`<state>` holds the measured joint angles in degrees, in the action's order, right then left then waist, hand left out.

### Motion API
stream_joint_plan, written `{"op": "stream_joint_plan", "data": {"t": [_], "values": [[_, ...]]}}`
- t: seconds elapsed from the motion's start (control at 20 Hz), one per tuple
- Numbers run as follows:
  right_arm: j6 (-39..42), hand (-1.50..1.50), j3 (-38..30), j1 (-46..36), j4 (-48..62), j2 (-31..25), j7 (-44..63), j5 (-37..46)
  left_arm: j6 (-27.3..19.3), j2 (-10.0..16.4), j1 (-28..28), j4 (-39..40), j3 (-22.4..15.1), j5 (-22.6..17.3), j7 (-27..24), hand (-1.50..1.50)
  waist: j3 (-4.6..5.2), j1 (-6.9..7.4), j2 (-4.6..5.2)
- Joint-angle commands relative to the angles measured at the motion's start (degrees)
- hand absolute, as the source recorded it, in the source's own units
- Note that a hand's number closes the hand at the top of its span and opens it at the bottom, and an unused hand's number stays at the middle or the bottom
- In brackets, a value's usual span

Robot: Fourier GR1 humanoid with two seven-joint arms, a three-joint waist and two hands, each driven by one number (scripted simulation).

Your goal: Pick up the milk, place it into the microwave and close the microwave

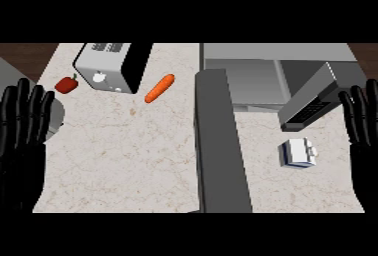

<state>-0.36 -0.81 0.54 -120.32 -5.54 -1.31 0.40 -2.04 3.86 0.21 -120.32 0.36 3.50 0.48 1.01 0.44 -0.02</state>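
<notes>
- Lying on the pale marbled counter, right of the middle, the milk is a small white and blue carton; neither hand touches it.
- Beyond the milk, at the far right, stands the microwave, its grey inside in view.
- Its door is swung open toward the near side and its keypad panel slants over the counter. The panel's dark lower edge is near the carton but apart from it.
- The right hand shows at the right edge, fingers straight and pointing far, open and holding nothing. It is to the right of the milk, with a strip of bare counter between them.
- The left hand shows at the left edge in the same pose, fingers straight, open and holding nothing, well apart from the milk.
- The door, a dark grey strip, runs from near to far through the middle of the counter, between the left hand's side and the side with the milk.
- On the far left part stands a silver toaster with a black side.
- A red pepper lies just left of the toaster, and an orange carrot lies slanted just to its right.
- A grey curved shape shows beside the left hand's fingers; what it is cannot be told.
</notes>
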Motion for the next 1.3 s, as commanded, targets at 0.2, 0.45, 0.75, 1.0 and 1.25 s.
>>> {"op": "stream_joint_plan", "data": {"t": [0.2,0.45,0.75,1.0,1.25], "values": [[10.9,-1.5,-4.0,-2.4,6.3,-4.0,-7.1,-11.2,1.4,-0.5,-1.7,5.5,2.2,-3.4,-3.9,-1.5,-1.04,-0.34,0.1],[15.5,-1.5,-2.2,3.9,-2.6,-6.8,1.8,-14.9,4.0,0.3,3.7,3.7,5.6,-10.0,-0.3,-1.5,-0.99,-0.46,-0.08],[18.0,-1.5,-1.3,13.3,-6.1,-4.7,-1.7,-11.5,5.6,0.7,9.6,-1.6,7.9,-12.3,0.6,-1.5,-1.02,-0.51,-0.09],[14.8,-1.5,-1.3,12.1,-2.8,-2.3,-2.9,-5.2,8.3,2.4,12.8,-8.2,10.1,-16.4,5.1,-1.5,-1.03,-0.28,-0.08],[18.1,-1.5,-6.3,14.7,-0.5,-4.3,-3.7,-8.7,11.1,2.8,11.2,-1.2,14.1,-19.3,0.1,-1.5,-1.02,-0.64,-0.01]]}}
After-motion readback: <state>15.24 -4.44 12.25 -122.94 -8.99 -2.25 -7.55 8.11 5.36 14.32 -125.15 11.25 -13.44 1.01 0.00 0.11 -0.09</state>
